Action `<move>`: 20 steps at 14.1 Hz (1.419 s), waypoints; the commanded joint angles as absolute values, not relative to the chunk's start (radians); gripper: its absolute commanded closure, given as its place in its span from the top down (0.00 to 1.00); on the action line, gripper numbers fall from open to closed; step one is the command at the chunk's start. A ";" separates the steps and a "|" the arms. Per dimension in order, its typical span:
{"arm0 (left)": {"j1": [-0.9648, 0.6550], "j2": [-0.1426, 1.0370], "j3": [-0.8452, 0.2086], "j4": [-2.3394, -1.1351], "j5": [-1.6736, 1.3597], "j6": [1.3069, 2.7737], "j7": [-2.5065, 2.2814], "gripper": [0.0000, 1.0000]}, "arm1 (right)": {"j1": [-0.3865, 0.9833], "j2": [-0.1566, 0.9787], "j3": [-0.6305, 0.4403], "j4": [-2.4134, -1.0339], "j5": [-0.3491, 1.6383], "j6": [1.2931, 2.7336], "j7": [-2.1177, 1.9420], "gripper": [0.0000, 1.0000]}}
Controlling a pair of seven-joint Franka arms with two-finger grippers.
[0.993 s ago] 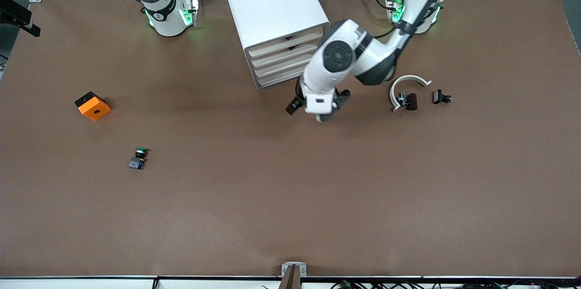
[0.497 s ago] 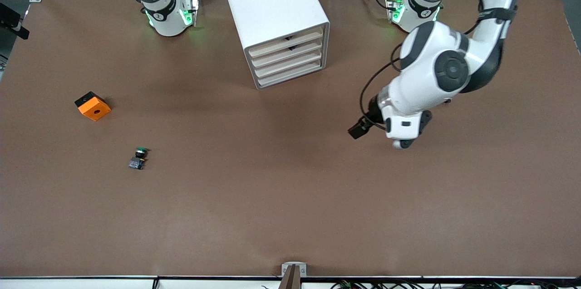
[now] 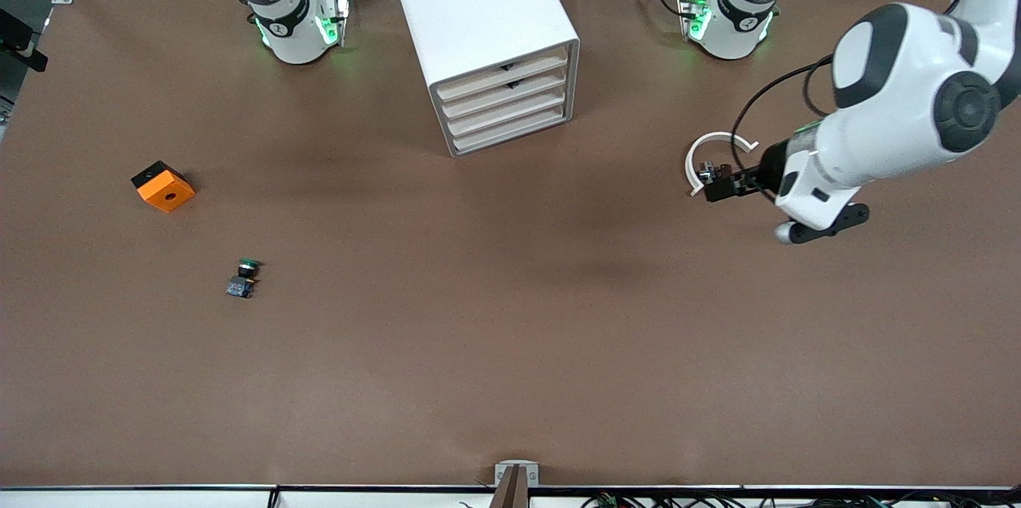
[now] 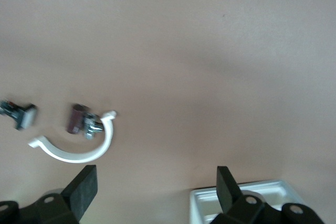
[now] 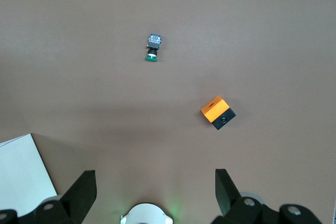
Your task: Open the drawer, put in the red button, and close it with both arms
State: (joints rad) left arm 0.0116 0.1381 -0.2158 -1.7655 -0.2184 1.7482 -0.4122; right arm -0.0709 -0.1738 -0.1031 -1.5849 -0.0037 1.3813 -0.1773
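The white drawer cabinet (image 3: 478, 5) stands between the arm bases, and its stacked drawer fronts (image 3: 510, 97) look shut. A tiny piece with a dark red end and a bluish metal body, apparently the red button (image 4: 80, 120), lies inside a white curved piece (image 4: 79, 148). In the front view the left wrist partly hides it (image 3: 706, 171). My left gripper (image 4: 155, 192) is open and empty. It is moving over the table beside the white curved piece (image 3: 706, 145), at the left arm's end (image 3: 821, 222). My right gripper (image 5: 152, 198) is open and empty, high over its own base, and waits.
A green-capped button (image 3: 243, 277) and an orange block (image 3: 163, 186) lie toward the right arm's end; both also show in the right wrist view (image 5: 153, 47) (image 5: 218, 113). A second small dark piece (image 4: 18, 114) lies beside the white curved piece.
The left arm has swung from in front of the cabinet toward its own end of the table and is still moving beside the white curved piece. The objects have not moved, and the right arm has shifted slightly.
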 commanded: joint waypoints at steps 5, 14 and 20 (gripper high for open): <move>0.132 0.031 -0.227 -1.799 -0.015 1.661 -0.138 1.00 | -0.078 -0.193 -0.097 -1.603 -0.014 1.388 -0.181 1.00; 0.288 -0.073 -0.226 -1.813 -0.017 1.647 0.129 1.00 | -0.080 -0.193 -0.098 -1.603 -0.012 1.388 -0.186 1.00; 0.110 -0.153 -0.048 -1.870 -0.014 1.647 0.138 1.00 | -0.080 -0.193 -0.098 -1.603 -0.012 1.385 -0.186 1.00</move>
State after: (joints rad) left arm 0.1428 -0.1054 -0.0837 -1.8359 -0.0282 1.6456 0.1271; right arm -0.0709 -0.1738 -0.1039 -1.5854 -0.0039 1.3814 -0.1777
